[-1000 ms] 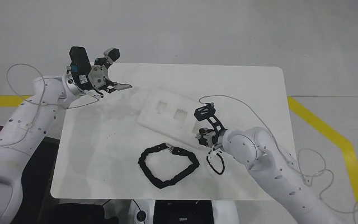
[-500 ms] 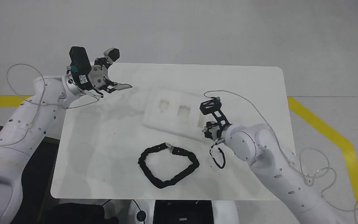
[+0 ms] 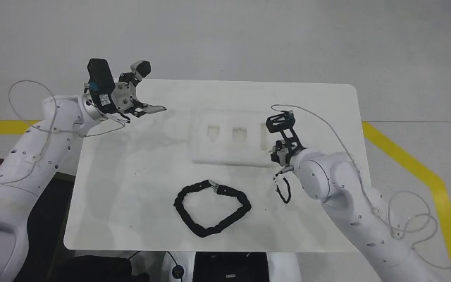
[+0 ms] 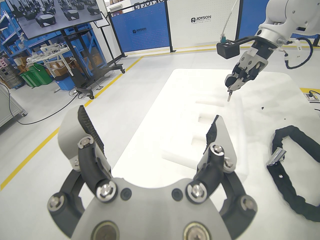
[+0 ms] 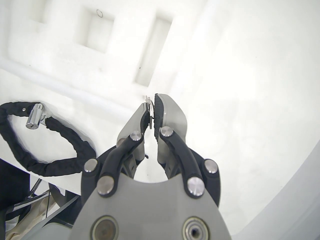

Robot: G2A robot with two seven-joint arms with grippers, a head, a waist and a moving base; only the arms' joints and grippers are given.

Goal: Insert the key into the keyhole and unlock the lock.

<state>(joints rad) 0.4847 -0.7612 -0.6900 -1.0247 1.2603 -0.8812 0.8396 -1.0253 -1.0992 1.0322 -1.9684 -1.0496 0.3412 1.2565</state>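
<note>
White tabletop (image 3: 127,183), smooth and matte, with pale floor around it. Blue and white partition panels in the room behind carry printed logos.

1. Container. One white foam tray (image 3: 229,156) lies at the table's centre. Its corners are rounded and its rim is raised. It has three rectangular recesses. What looks like a small wire ring (image 5: 99,12) lies at the edge of the middle recess; glare hides finer detail.

2. Lock. The chain lock (image 5: 82,148) lies in a loop on the table, near the front edge and apart from the tray. Its chain is sheathed in black fabric. Its chrome lock cylinder (image 5: 33,119) is round and polished, and the keyhole shows on its end face.

3. Key. The key (image 5: 150,112) is flat metal, and its tip projects past the fingertips.

4. Right gripper. My right gripper (image 5: 151,101) is clamped on the key between ribbed black pads. It hangs over the tray's near right corner, well apart from the cylinder.

5. Left gripper. My left gripper (image 4: 150,116) holds nothing, with its jaws spread wide, at the table's far left corner.
</note>
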